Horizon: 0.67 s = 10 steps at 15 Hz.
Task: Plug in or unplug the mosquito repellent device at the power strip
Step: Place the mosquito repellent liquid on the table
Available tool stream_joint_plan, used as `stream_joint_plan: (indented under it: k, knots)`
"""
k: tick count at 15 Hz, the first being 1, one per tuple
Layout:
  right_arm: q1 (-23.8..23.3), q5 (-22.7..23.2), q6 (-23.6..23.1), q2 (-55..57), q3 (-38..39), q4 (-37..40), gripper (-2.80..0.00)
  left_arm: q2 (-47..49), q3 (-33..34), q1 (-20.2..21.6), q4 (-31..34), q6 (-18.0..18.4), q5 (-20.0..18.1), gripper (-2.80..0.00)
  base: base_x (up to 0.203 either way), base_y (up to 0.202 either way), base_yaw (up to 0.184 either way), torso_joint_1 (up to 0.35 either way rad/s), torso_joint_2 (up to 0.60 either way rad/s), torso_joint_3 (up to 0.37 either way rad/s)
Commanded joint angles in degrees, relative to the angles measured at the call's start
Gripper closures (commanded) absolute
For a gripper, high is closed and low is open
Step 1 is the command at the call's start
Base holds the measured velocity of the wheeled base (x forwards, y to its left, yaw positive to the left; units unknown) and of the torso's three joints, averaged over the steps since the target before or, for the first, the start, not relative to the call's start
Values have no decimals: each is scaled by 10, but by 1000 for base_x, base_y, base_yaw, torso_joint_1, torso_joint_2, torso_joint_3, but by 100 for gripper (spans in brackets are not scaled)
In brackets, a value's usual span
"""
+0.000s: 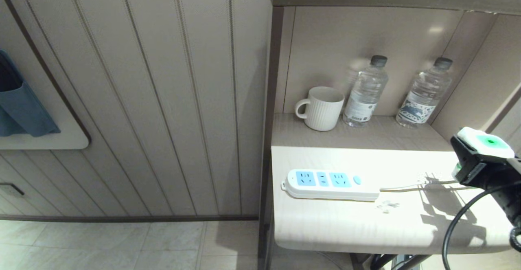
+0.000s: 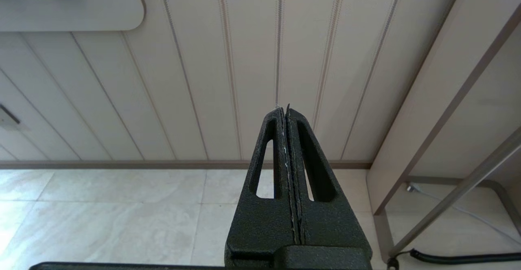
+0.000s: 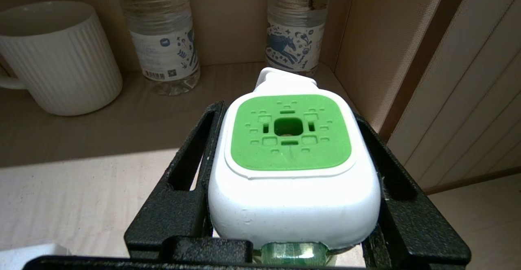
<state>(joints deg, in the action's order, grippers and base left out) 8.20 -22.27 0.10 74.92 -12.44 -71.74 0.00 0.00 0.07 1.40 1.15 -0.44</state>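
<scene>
On the far left, a blue fabric pocket (image 1: 20, 103) hangs against a cream panel on the ribbed beige wall (image 1: 163, 99), above pale floor tiles (image 1: 122, 245). Down by that wall, seen only in its own wrist view, the left gripper (image 2: 287, 109) hangs over the floor with its two black fingers (image 2: 270, 152) pressed flat together, gripping nothing.

Further right stands a light wooden shelf unit with a pale tabletop (image 1: 346, 225). Lying on its left part is the power strip (image 1: 331, 184), a long white plastic bar with three light-blue socket faces, a round blue button and a white cord (image 1: 415, 186) trailing right; all its sockets are bare. Behind it in the recess, a ribbed white ceramic mug (image 1: 321, 108) sits with its handle to the left; what is inside cannot be told. Beside it are two clear plastic water bottles with dark caps: the left bottle (image 1: 365, 93) carries a white label with a barcode and small print too fine to read, the right bottle (image 1: 425, 95) a white label with blue drawings, among them a horse.

At the right edge, above the table and well apart from the strip, the right gripper (image 1: 478, 162) has its black fingers (image 3: 187, 168) clamped on either side of the mosquito repellent device (image 3: 291, 160), a rounded white head with a green perforated square top and translucent green liquid bottle just showing below.
</scene>
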Motion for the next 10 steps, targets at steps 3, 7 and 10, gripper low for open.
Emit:
stream_joint_plan:
  k: [3, 7, 10]
  knots:
    - [-20, -2, 16, 80, -18, -39, 0, 1, 0, 0, 0, 0, 0, 0, 0, 0, 0, 0, 0, 0]
    - [-42, -12, 7, 179, -13, -170, 0, 1, 0, 0, 0, 0, 0, 0, 0, 0, 0, 0, 0, 0]
    - [-48, -21, 5, 204, -44, -182, 0, 1, 0, 0, 0, 0, 0, 0, 0, 0, 0, 0, 0, 0]
